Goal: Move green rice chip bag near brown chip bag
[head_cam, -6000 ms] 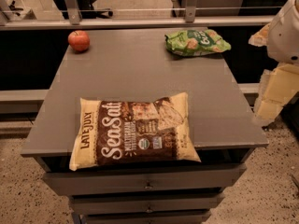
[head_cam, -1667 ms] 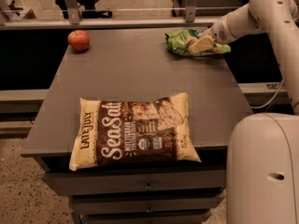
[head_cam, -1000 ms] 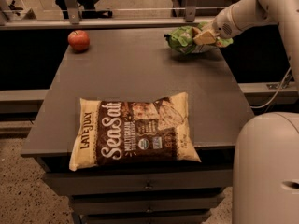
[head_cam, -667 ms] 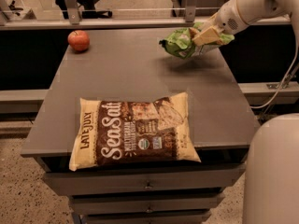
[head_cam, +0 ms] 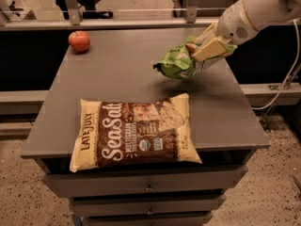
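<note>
**A:** Where is the green rice chip bag (head_cam: 178, 62) to be found?

**B:** It is gripped in the hand (head_cam: 201, 45). It juts out from the fingertips toward the left of the view and is held clear of the tabletop (head_cam: 117, 74). A soft shadow is cast on the surface just below it. The hand is closed on the bag's right end.

**A:** How much of the bag is hidden?

**B:** Its right end is covered by the cream finger (head_cam: 211, 48) in front, and its lettering cannot be read. The film is crinkled and bright green, and it is bunched where it is pinched.

**A:** And the brown chip bag (head_cam: 134, 133)?

**B:** It is laid flat well below the hand and to its left, at the near edge of the tabletop, apart from the green bag. Its lower left corner is seen to overhang that edge. A dark brown centre, cream borders and white "Sea Salt" script are shown, and the surface is glossy and slightly puffed.

**A:** What else is noted?

**B:** A round red apple (head_cam: 79, 41) is set far from the hand, at the back left corner. The arm (head_cam: 256, 11), smooth and pale, is cut off at the upper right of the view. The tabletop is matte grey. Drawer fronts (head_cam: 146, 185) are seen beneath it, with the lowest cut off at the bottom. A thin cable (head_cam: 288, 76) is hung at the right.
</note>
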Robot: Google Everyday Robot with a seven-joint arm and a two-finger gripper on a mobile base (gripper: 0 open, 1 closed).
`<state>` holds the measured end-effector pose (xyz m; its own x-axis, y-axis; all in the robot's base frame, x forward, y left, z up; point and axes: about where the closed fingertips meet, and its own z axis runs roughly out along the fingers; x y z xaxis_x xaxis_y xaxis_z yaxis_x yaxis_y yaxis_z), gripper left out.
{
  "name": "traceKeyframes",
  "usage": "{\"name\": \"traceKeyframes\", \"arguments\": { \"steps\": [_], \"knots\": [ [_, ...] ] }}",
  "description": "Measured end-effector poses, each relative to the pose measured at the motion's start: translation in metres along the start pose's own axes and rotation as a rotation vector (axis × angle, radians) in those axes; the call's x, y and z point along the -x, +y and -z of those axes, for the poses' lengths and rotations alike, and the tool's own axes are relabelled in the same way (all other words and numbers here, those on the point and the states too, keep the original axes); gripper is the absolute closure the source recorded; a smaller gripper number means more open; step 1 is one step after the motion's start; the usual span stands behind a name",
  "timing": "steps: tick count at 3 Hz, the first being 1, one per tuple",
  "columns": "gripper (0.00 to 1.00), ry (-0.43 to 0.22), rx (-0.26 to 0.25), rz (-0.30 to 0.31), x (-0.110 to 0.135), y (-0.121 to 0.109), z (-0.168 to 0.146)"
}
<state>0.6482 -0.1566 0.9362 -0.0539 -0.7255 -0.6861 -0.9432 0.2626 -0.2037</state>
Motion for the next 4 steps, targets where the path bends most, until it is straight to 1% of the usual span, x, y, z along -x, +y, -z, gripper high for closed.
{"name": "traceKeyframes", "arguments": {
  "steps": [1, 2, 3, 4],
  "knots": [
    [1.00, -0.013, 0.062, 0.030, 0.004, 0.039, -0.010],
    [1.00, -0.027, 0.096, 0.045, 0.007, 0.062, -0.021],
    [0.82, -0.027, 0.114, 0.050, 0.006, 0.075, -0.029],
    [0.59, -0.024, 0.117, 0.049, 0.005, 0.079, -0.034]
  ]
}}
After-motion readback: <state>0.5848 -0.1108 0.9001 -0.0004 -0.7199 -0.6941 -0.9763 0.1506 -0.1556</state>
